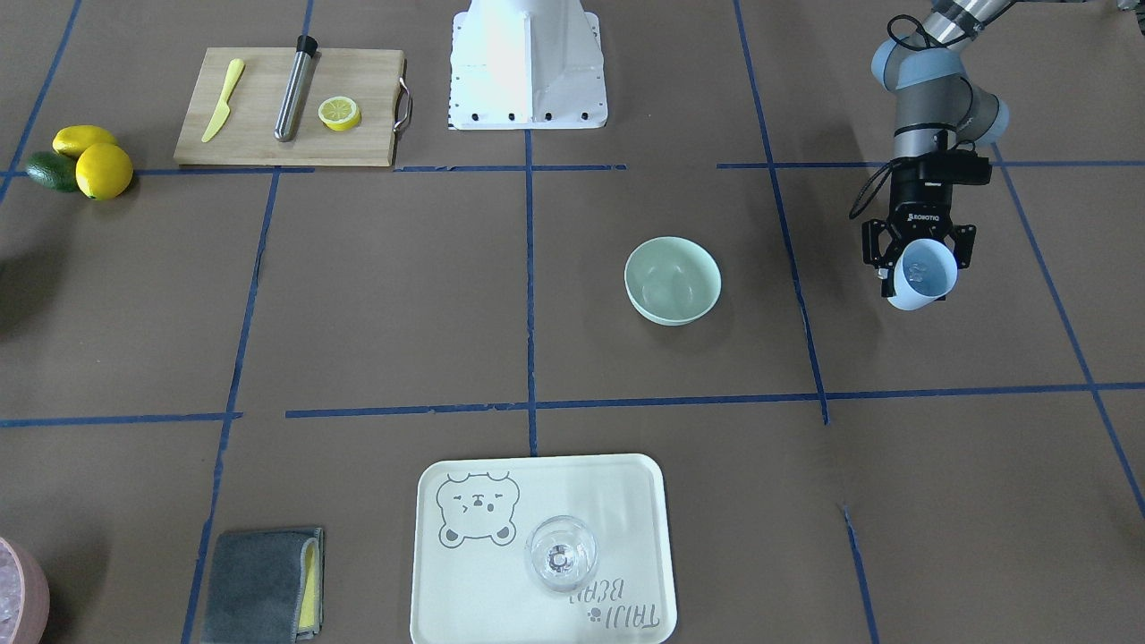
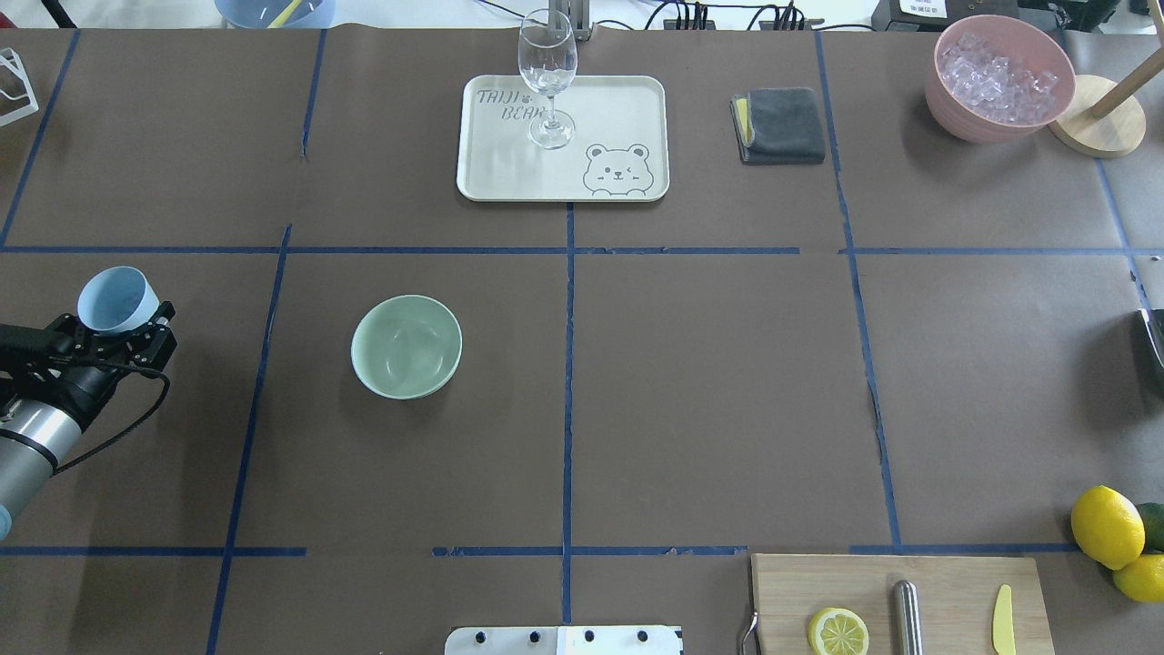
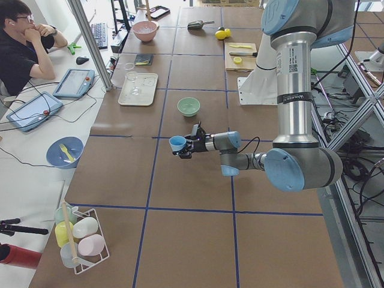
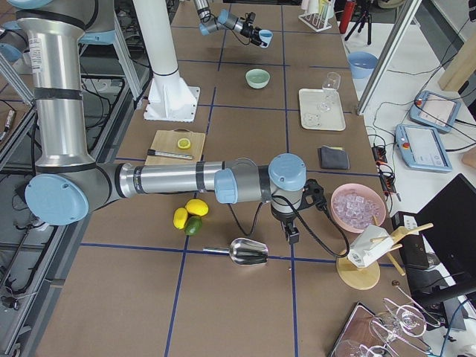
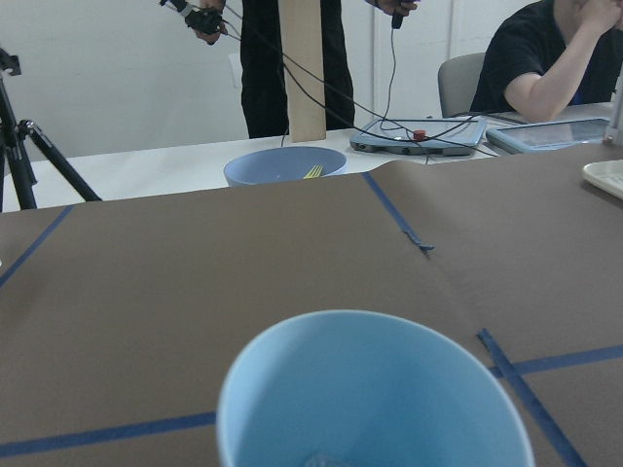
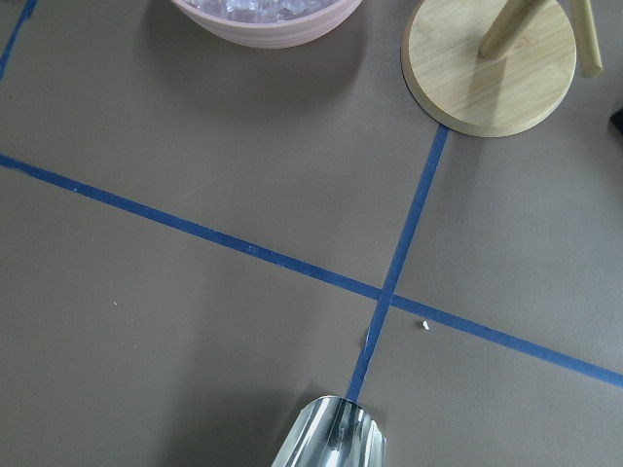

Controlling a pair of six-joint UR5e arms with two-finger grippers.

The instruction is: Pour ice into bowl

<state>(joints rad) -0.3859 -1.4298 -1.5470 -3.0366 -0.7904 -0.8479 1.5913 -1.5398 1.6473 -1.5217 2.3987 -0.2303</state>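
Note:
My left gripper (image 1: 923, 264) is shut on a light blue cup (image 1: 925, 275), which it holds from the side above the table. In the overhead view the cup (image 2: 114, 300) hangs well to the left of the pale mint-green bowl (image 2: 406, 347). The bowl (image 1: 673, 279) stands upright on the brown table and looks empty. A faint glint of clear ice (image 1: 913, 275) shows inside the cup. The left wrist view shows the cup's rim (image 5: 375, 375) and the table beyond. My right gripper (image 4: 288, 227) points down near a metal scoop (image 4: 248, 253); whether it is open or shut I cannot tell.
A cream tray (image 2: 627, 100) with a wine glass (image 2: 547, 77) stands at the far side. A grey cloth (image 2: 782, 125) and a pink container of crushed ice (image 2: 998, 84) lie further right. Cutting board (image 2: 896, 605), lemons (image 2: 1109, 532) and a wooden stand (image 6: 492, 63) are on the right.

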